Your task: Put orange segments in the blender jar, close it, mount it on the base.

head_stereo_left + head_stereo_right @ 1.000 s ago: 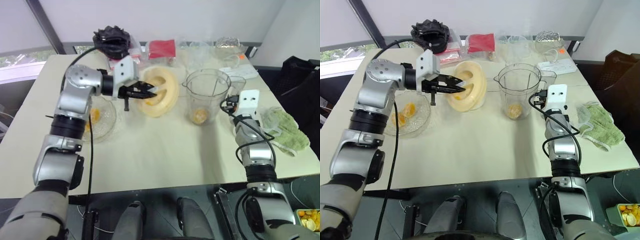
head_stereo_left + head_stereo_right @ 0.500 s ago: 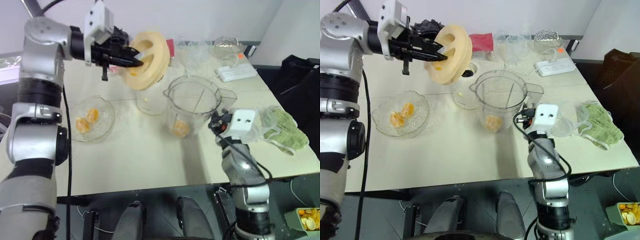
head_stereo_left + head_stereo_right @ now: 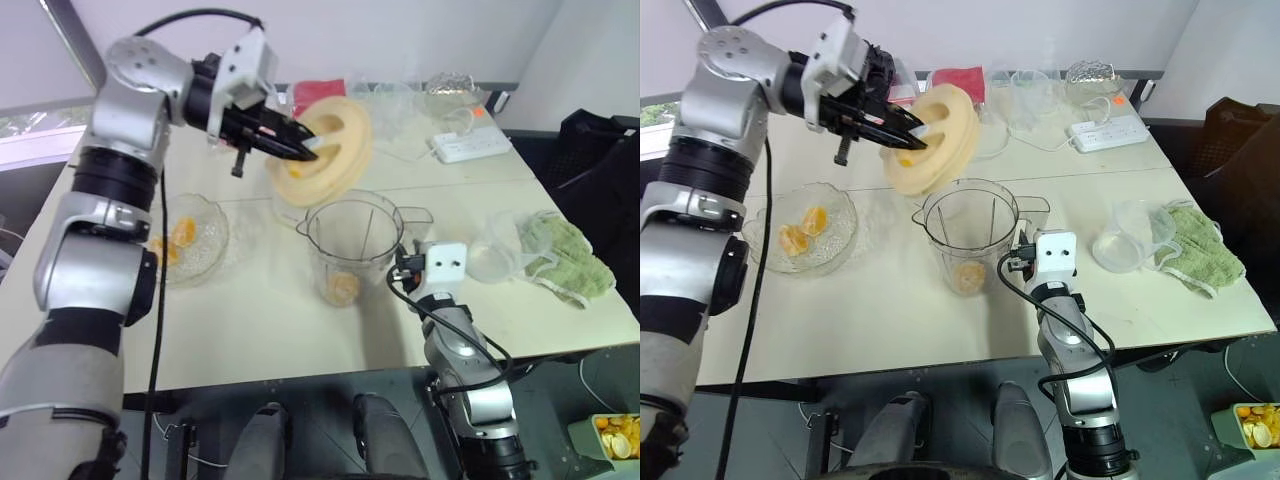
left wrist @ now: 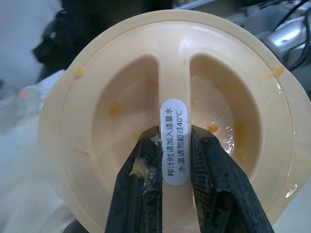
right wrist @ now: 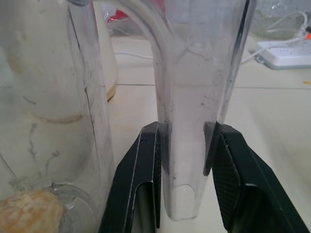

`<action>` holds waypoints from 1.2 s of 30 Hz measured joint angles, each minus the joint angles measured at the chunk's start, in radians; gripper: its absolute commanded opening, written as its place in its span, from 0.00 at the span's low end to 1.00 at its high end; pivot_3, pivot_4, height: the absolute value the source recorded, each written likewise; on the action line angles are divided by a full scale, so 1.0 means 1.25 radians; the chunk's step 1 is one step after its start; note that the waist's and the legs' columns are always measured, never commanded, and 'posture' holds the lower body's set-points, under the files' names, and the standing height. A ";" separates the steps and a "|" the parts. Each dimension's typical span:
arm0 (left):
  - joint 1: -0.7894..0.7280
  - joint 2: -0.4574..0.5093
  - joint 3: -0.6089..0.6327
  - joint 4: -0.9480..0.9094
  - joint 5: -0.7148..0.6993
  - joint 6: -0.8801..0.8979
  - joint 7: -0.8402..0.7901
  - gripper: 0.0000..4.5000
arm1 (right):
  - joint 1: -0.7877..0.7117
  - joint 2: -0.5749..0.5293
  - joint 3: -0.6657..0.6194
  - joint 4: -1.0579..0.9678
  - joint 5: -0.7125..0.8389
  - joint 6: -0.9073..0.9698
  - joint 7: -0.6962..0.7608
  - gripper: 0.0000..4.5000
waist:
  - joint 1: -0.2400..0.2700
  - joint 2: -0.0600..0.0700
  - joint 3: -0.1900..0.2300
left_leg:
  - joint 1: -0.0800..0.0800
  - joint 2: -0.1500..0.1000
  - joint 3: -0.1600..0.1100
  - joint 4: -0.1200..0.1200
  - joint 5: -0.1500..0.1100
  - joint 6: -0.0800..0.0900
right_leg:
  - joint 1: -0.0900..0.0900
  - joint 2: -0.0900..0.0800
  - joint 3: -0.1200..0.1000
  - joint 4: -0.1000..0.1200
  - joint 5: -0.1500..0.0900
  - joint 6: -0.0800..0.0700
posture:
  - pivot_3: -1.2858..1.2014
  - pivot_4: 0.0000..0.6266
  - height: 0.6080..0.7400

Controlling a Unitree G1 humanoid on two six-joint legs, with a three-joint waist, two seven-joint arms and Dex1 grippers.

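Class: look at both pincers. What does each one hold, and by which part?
Left pincer holds the cream lid by its raised centre ridge. Right pincer holds the blender jar by its side handle.

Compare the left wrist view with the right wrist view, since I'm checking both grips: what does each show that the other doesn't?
Left wrist view alone: the left gripper shut on the ridge of the cream lid, which bears a white label and orange bits.

Right wrist view alone: the right gripper clamped on the blender jar by its handle, an orange segment at the jar's bottom, a white power strip.

Shared: black fingers closed on their thing.
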 measured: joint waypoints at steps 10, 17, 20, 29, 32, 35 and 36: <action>-0.026 -0.046 -0.158 -0.026 -0.112 0.014 0.000 0.06 | 0.028 0.006 -0.003 0.029 -0.016 -0.075 0.008 0.19 | 0.002 0.000 0.000 | 0.001 0.000 0.000 0.000 0.000 0.000 | 0.001 0.001 0.001 0.000 0.000 0.000 | 0.52 0.24 1.00; -0.032 -0.099 -0.247 0.019 -0.116 -0.042 0.000 0.06 | 0.048 0.017 -0.003 0.021 -0.028 -0.082 -0.003 0.19 | 0.001 0.000 0.000 | 0.001 0.000 0.000 0.000 0.000 0.000 | 0.001 0.001 0.001 0.000 0.000 0.000 | 0.52 0.24 1.00; -0.034 -0.107 -0.276 0.048 -0.111 -0.092 0.000 0.06 | 0.063 0.022 -0.005 0.007 -0.034 -0.081 -0.010 0.19 | 0.003 0.000 0.000 | 0.001 0.000 0.000 0.000 0.000 0.000 | 0.002 0.001 0.001 0.000 0.000 0.000 | 0.52 0.24 1.00; -0.063 -0.132 -0.353 0.120 -0.101 -0.200 0.000 0.06 | 0.088 0.027 -0.006 -0.010 -0.043 -0.078 -0.025 0.19 | 0.010 -0.001 -0.002 | 0.007 0.000 0.000 0.000 0.000 0.000 | 0.008 0.001 0.001 -0.002 -0.001 0.000 | 0.52 0.24 1.00; -0.074 -0.134 -0.380 0.127 -0.104 -0.214 0.001 0.06 | 0.090 0.027 -0.006 -0.010 -0.043 -0.074 -0.025 0.19 | 0.010 -0.001 -0.002 | 0.012 0.000 0.000 -0.001 0.000 0.001 | 0.014 0.001 0.001 -0.003 -0.005 0.001 | 0.52 0.24 1.00; -0.091 -0.134 -0.420 0.129 -0.112 -0.222 0.003 0.06 | 0.092 0.027 -0.006 -0.010 -0.043 -0.072 -0.027 0.19 | 0.010 -0.001 -0.002 | 0.014 0.000 -0.001 -0.001 -0.001 0.001 | 0.017 0.001 0.001 -0.005 -0.007 0.001 | 0.52 0.24 1.00; -0.098 -0.134 -0.434 0.129 -0.116 -0.223 0.004 0.06 | 0.092 0.027 -0.007 -0.010 -0.043 -0.071 -0.028 0.19 | 0.010 -0.001 -0.002 | 0.014 0.000 -0.001 -0.001 -0.001 0.001 | 0.018 0.001 0.001 -0.006 -0.007 0.001 | 0.52 0.24 1.00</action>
